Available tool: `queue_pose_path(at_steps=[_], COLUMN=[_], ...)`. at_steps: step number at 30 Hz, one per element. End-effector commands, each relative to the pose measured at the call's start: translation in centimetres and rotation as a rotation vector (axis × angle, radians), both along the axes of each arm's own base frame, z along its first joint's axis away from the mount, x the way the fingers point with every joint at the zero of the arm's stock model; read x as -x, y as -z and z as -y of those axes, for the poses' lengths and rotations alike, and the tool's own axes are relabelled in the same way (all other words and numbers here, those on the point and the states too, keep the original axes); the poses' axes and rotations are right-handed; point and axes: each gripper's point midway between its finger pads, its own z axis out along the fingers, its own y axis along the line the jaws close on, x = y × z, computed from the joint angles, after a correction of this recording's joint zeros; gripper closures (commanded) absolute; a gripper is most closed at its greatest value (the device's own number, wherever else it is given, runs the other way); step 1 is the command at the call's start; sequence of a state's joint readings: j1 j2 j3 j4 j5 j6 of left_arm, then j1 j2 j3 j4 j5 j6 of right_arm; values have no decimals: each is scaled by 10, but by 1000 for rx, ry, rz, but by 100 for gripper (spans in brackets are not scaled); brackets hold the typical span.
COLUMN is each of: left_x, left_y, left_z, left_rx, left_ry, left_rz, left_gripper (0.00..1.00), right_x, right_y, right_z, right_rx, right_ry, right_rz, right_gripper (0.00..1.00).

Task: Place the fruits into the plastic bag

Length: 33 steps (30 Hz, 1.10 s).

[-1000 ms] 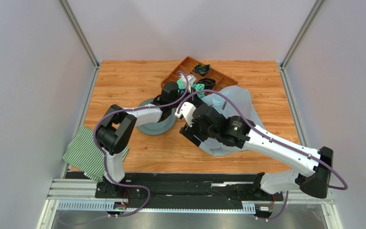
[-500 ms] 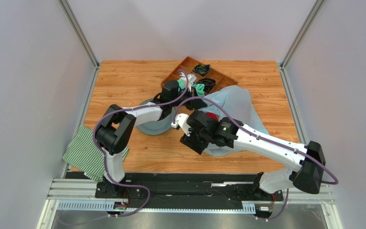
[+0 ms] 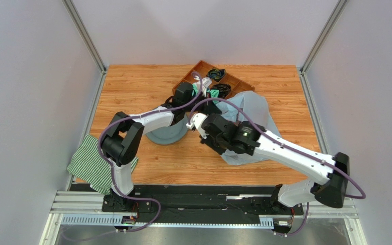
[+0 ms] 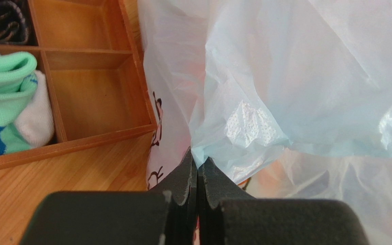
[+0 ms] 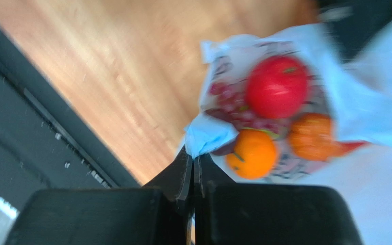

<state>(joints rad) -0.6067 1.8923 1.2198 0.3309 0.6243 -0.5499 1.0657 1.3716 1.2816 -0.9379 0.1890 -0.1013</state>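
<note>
Left pincer (image 4: 196, 164) pinches a fold of the bag (image 4: 305, 76) at lower centre; right pincer (image 5: 193, 159) nips another edge, I think to hold the mouth apart. Apple (image 5: 276, 87), orange (image 5: 253, 153) and grapes (image 5: 222, 99) lie inside, right of centre there.

The thin plastic bag (image 4: 295, 76) looks crinkled and faintly glossy, the wooden tray (image 4: 96, 97) matt, the wood-grain table (image 3: 131, 87) smooth.

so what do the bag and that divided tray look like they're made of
plastic bag: probably thin plastic film. It is pale blue and translucent, with glossy crinkles, and warm tints show through it.
wooden tray: looks like wood, or possibly wood-look board. It is warm brown with faint grain, a satin finish and thin straight dividers.
</note>
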Motion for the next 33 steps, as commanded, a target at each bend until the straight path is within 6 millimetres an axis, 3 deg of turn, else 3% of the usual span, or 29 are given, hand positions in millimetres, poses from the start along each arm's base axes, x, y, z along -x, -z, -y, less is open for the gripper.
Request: queue_pose_path(at_steps=[1,5,10,12,14,18,24,25,27,28,29,31,33], left_x=[3,12,20,21,19,18,15,17,16,23,22,30,33], left_y=[-102,-161,-203,-208,-199,-199,-198,-208,-196,-211,-199,-209,-200], left_z=[-1,-7,-12,-11,-10,-2,27,33,44,52,59,71,83], left_rx=[65,105,148,149,124,132,161,171,144,162,148,167,167], left_ry=[39,40,35,43,50,92,208,229,267,297,319,368,396], left_rz=[143,208,239,244,216,209,225,259,239,268,243,268,247], left_gripper=[100,100,100,100,100,100,100,100,100,100,100,100,100], right_x=[-31,-38,-42,-41,-40,-39,-48,-49,-51,-52,-51,-51,-50], right_y=[-144,-208,-227,-233,-234,-237,-230,-232,-234,-235,-239,-244,-250], right_z=[41,84,121,135,141,141,141,145,145,148,149,155,160], right_rx=[-251,-368,-376,-390,-397,-429,-350,-342,-334,-329,-337,-337,-347], right_ry=[197,331,452,503,527,530,578,602,618,628,636,663,683], right_rz=[368,555,671,701,713,712,734,746,754,759,764,781,794], right_gripper=[100,100,100,100,100,100,100,100,100,100,100,100,100])
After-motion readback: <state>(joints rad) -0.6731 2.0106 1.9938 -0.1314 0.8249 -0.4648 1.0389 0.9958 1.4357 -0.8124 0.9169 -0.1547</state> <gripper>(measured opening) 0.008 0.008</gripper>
